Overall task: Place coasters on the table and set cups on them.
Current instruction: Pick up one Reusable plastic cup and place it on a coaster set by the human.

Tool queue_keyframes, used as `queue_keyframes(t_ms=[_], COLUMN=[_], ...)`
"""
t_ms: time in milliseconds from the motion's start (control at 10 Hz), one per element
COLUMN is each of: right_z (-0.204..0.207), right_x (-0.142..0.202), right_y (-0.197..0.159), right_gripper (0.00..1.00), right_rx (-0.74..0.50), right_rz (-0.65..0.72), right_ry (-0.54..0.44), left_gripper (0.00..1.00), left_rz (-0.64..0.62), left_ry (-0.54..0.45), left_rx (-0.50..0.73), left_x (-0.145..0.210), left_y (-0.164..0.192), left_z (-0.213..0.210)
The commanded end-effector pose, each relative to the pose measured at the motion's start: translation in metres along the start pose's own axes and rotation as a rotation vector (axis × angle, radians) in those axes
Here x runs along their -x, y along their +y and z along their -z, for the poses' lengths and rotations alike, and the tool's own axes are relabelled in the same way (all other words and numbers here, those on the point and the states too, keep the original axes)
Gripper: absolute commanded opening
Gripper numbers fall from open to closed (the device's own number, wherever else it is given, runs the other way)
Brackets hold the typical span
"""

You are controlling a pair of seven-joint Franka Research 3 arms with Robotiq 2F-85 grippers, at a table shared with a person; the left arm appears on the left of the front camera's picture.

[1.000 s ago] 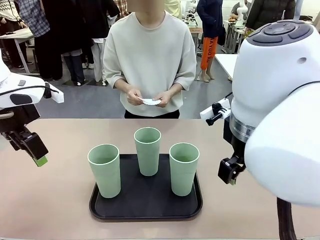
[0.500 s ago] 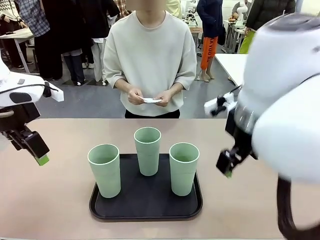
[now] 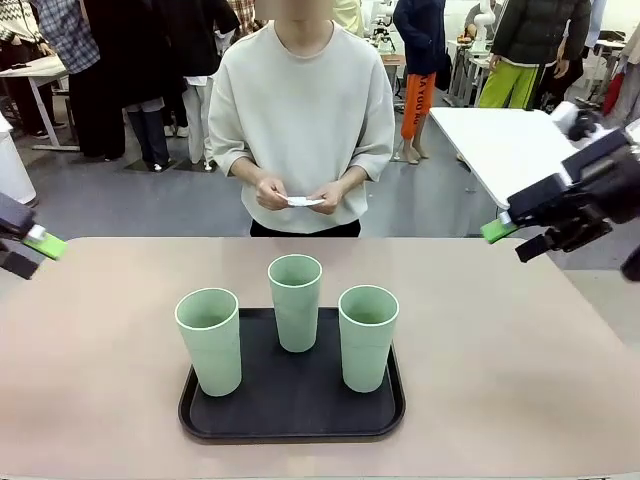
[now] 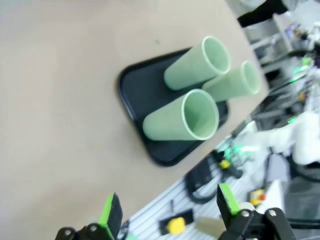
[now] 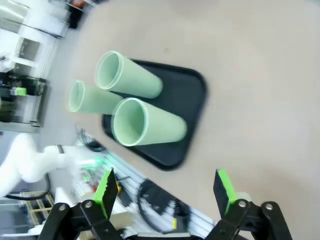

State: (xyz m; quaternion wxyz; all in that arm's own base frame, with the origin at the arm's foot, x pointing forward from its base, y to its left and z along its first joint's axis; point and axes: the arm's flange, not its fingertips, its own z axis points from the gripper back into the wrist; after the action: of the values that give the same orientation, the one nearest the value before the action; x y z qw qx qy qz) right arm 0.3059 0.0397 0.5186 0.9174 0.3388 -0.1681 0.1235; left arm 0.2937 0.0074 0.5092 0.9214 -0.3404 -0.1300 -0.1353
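Note:
Three mint-green cups stand upright on a black tray (image 3: 290, 428) at the middle of the beige table (image 3: 100, 400): the left cup (image 3: 210, 340), the middle cup (image 3: 296, 300) and the right cup (image 3: 367, 335). At the far side a person holds white coasters (image 3: 303, 202) in both hands at waist height. My left gripper (image 3: 30, 252) hangs open at the left edge, well clear of the cups. My right gripper (image 3: 510, 240) is open above the table's far right. In the wrist views, the left gripper (image 4: 169, 207) and the right gripper (image 5: 165, 189) are both empty, with the cups (image 4: 182, 120) (image 5: 147, 125) far off.
A white table (image 3: 500, 140) stands behind on the right, and other people stand farther back. Bare tabletop lies on both sides of the tray (image 4: 132, 82) (image 5: 192, 85). Equipment below the table's near edge shows in both wrist views.
The right arm, which loomed close to the camera, has swung up and away to the right. The left gripper has risen and pulled back to the left edge. The cups have not moved.

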Motion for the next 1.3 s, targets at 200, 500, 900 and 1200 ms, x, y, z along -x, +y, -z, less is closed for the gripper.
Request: queue_keyframes(t_ms=[200, 500, 900, 1200], right_z=[-0.001, -0.019, -0.03, -0.031], right_x=[0.088, 0.115, 0.134, 0.134], right_y=[-0.058, -0.093, -0.117, -0.119], right_gripper=[1.0, 1.0, 1.0, 1.0], right_rx=[-0.143, -0.225, -0.295, -0.284], right_rz=[0.095, 0.119, 0.14, 0.145], right_ry=[0.158, 0.139, 0.063, 0.06], left_gripper=[1.0, 1.0, 1.0, 1.0], left_rz=[-0.172, -0.263, -0.28, -0.273], left_ry=[0.031, -0.032, -0.123, -0.106], left_rx=[0.14, 0.229, 0.314, 0.277], left_x=[0.032, 0.047, 0.053, 0.046], left_y=[0.069, 0.118, 0.103, 0.091], left_z=[-0.034, -0.054, -0.024, -0.009])
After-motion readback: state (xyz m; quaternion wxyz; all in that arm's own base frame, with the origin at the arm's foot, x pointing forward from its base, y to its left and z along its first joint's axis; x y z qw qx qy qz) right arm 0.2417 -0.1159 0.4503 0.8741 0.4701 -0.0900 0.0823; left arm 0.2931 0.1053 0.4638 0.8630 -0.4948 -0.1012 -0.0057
